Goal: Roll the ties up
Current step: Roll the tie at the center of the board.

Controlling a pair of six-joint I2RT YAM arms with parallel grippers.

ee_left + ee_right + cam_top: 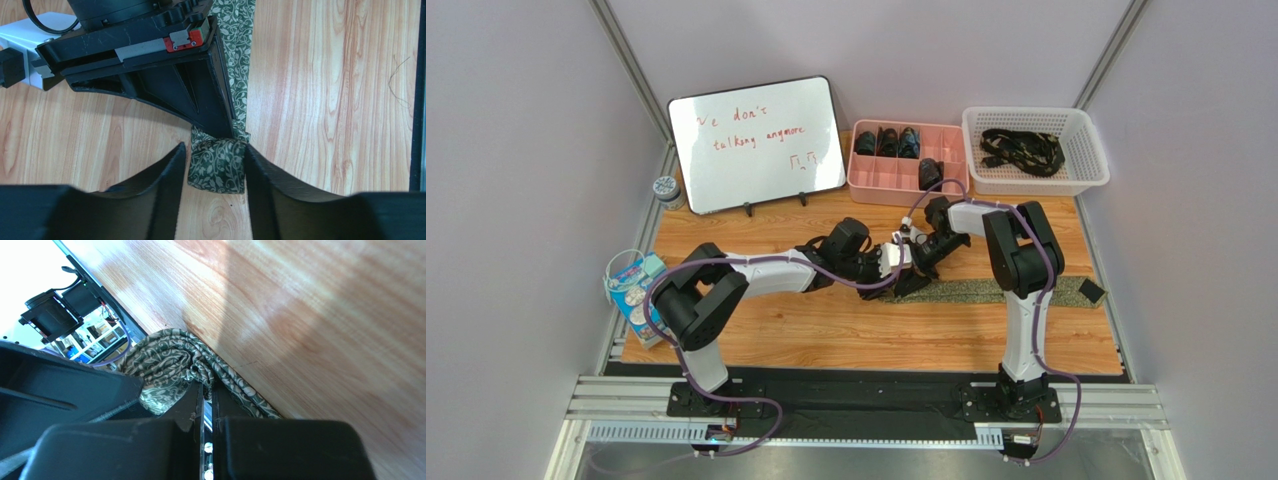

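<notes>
An olive-green tie (1006, 291) with a pale vine print lies in a strip across the table, its black end (1089, 291) at the right. Its left end is wound into a small roll (217, 165). My left gripper (215, 146) is open around this roll: the right finger (262, 175) touches it and the left finger (167, 177) stands a sliver off. My right gripper (206, 385) is shut on the bunched tie fabric (170, 357) just behind the roll. In the top view the left gripper (912, 278) and the right gripper (923, 262) meet at the tie's left end.
A pink divided tray (948, 190) at the back holds rolled ties (886, 142). Beside it, a white basket (1094, 160) holds loose black ties (1024, 150). A whiteboard (756, 140) stands back left, with a small jar (666, 188) and a blue box (636, 290) at the left edge.
</notes>
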